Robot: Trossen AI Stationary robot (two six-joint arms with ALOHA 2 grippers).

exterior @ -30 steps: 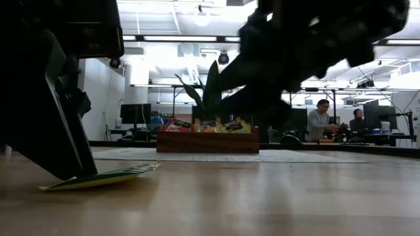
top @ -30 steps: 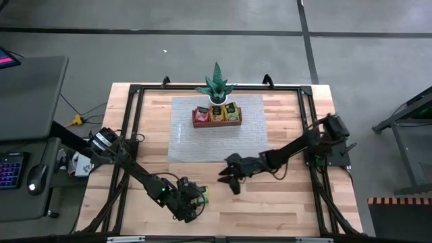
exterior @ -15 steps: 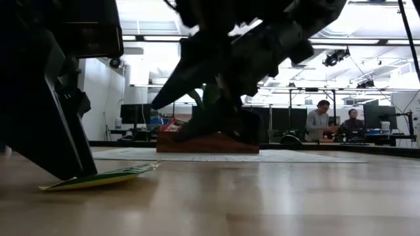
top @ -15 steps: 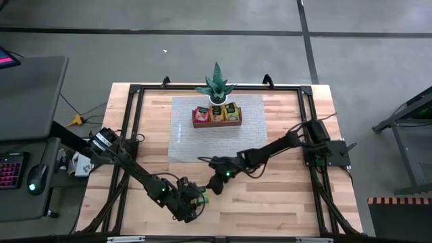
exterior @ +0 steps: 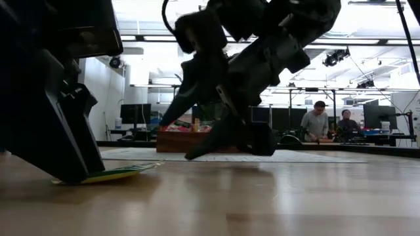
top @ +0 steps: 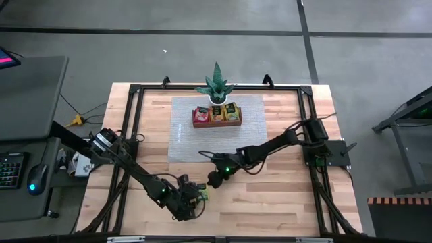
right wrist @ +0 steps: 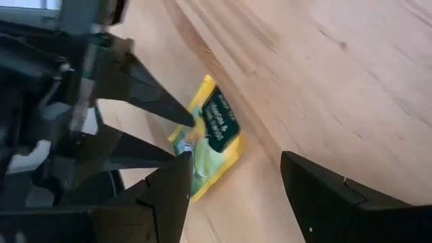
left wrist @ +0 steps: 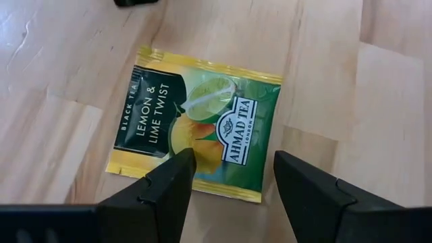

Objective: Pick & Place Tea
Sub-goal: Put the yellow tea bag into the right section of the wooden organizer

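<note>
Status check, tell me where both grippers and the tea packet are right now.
Left gripper open, fingers straddling the flat yellow-green lemon-lime tea packet lying on the wooden table. Right gripper open, hovering close beside it. Nothing between them.

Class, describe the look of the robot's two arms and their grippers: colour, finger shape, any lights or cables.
Both arms are dark, jointed links. The left gripper and right gripper each have two dark, wedge-shaped fingers tapering to tips. A small green light shows on the right arm. A thin black cable loops above the right arm's base.

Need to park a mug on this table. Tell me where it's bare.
Bare wood runs along the right table edge, below the right gripper. Crowded: the wooden tray and plant at the top, and around the tea packet under the left gripper.
</note>
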